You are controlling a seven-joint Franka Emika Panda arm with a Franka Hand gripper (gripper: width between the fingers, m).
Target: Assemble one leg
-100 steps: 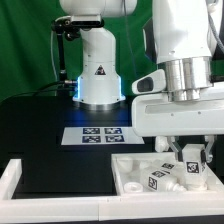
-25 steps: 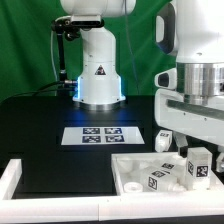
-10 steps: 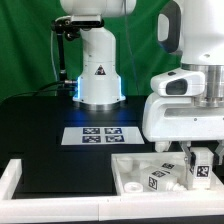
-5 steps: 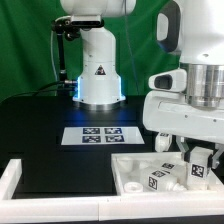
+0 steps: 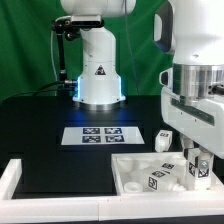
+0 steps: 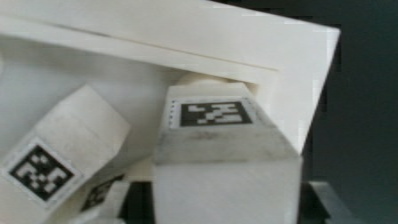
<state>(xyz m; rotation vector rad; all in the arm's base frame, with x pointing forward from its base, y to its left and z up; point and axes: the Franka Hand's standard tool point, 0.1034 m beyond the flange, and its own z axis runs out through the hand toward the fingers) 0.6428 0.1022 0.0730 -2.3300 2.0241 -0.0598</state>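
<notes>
My gripper (image 5: 197, 162) is shut on a small white leg (image 5: 198, 171) with a black-and-white tag. It holds the leg upright over the exterior view's right part of the large white panel (image 5: 128, 163). In the wrist view the held leg (image 6: 217, 150) stands between my dark fingers (image 6: 135, 203), its tagged end against the panel's raised corner (image 6: 231, 45). A second leg (image 5: 155, 183) lies tilted on the panel beside it and shows in the wrist view (image 6: 63, 140). A third leg (image 5: 163, 139) lies on the black table behind the panel.
The marker board (image 5: 100, 135) lies mid-table before the robot base (image 5: 98, 75). A white rail (image 5: 10, 178) runs along the front at the exterior view's left. A green curtain hangs behind.
The hand has turned about its own axis over the last second. The held leg has barely shifted. The other legs have not moved.
</notes>
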